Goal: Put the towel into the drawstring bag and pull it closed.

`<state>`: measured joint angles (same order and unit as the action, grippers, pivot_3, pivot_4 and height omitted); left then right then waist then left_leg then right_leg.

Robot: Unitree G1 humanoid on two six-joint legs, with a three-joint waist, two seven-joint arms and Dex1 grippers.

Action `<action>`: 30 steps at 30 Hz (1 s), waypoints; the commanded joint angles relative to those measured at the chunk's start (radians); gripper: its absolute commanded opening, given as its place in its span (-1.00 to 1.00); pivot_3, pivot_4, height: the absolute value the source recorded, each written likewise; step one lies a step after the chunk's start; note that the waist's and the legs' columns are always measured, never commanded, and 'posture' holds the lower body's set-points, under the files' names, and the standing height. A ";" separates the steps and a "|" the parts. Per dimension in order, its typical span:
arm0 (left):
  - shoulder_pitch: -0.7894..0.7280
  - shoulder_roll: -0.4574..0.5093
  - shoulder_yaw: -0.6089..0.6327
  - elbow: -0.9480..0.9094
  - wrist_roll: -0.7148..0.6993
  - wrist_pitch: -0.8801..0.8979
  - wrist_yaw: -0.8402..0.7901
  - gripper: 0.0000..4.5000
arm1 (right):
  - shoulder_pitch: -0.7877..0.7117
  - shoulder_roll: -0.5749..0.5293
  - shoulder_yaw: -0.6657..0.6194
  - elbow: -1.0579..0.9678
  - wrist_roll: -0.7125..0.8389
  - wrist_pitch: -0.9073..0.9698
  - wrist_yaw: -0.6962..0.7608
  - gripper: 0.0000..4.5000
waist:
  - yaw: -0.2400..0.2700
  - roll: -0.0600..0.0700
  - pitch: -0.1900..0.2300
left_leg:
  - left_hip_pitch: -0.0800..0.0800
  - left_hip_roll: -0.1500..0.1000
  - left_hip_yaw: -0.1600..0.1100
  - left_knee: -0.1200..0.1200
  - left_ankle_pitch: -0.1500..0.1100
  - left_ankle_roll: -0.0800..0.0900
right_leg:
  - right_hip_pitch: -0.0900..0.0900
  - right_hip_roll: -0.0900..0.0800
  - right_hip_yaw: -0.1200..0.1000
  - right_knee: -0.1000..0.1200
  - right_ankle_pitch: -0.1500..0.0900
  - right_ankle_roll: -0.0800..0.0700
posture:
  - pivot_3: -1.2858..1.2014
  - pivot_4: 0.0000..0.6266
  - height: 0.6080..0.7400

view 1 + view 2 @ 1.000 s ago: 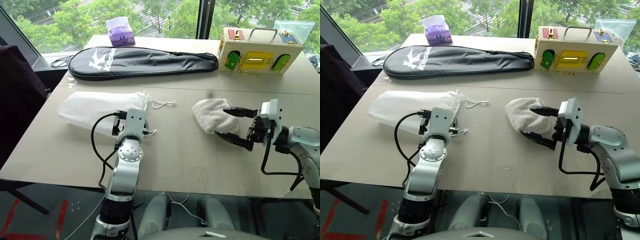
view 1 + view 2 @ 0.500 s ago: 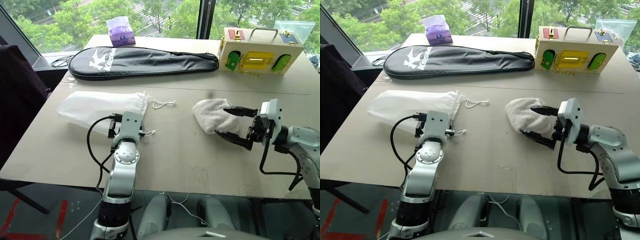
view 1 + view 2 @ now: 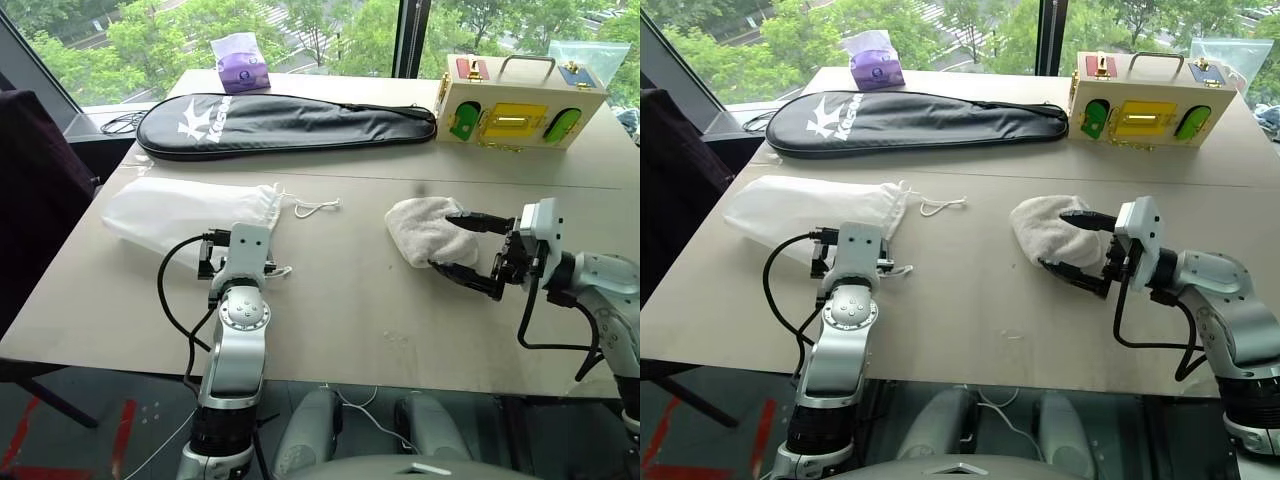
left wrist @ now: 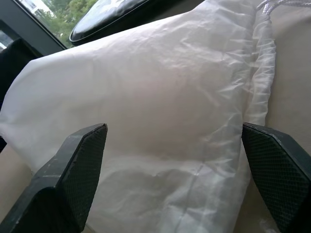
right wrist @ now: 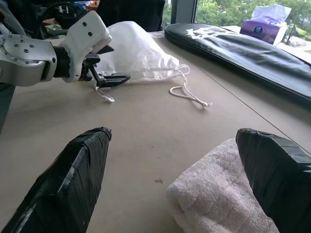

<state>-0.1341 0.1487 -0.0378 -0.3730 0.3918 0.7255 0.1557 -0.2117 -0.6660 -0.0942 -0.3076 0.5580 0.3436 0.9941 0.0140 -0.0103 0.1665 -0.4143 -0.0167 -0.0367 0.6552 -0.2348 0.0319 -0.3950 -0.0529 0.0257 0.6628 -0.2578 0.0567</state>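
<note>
both hands (image 3: 1072, 243) wide open, empty

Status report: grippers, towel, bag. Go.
Left gripper open at drawstring bag. Right gripper open around towel, not closed. Bag puffed up, towel outside. Nothing between them.

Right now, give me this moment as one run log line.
phase: approach | left hand: open, at drawstring bag | right hand: open, straddling towel edge | towel: outside bag, on table
</note>
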 commanded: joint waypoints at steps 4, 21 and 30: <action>0.008 0.007 0.013 -0.023 0.027 -0.030 0.013 -0.08 | -0.019 0.006 -0.008 -0.018 0.009 -0.019 0.006 1.00 | 0.000 0.000 0.000 | 0.000 0.000 0.000 0.000 0.000 0.000 | 0.000 0.000 0.000 0.000 0.000 0.000 | 0.03 -0.52 1.00; 0.009 0.013 0.010 -0.026 0.062 -0.075 0.026 -0.98 | -0.041 0.017 -0.014 -0.012 0.034 -0.009 0.022 1.00 | 0.000 0.000 0.000 | 0.000 0.000 0.000 0.000 0.000 0.000 | 0.000 0.000 0.000 0.000 0.000 0.000 | 0.03 -0.52 1.00; -0.079 0.155 0.050 -0.124 -0.099 -0.275 -0.221 -0.98 | -0.066 0.046 -0.060 0.010 0.078 0.032 -0.049 1.00 | 0.000 0.000 0.000 | 0.000 0.000 0.000 0.000 0.000 0.000 | 0.000 -0.001 0.000 0.000 0.000 0.000 | 0.03 -0.52 1.00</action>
<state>-0.1875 0.2759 0.0011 -0.4286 0.3108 0.5041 -0.0189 -0.2600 -0.6210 -0.1140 -0.2975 0.6169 0.3734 0.9682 0.0140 -0.0104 0.1666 -0.4147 -0.0165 -0.0368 0.6551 -0.2349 0.0318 -0.3954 -0.0542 0.0259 0.6624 -0.2578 0.0564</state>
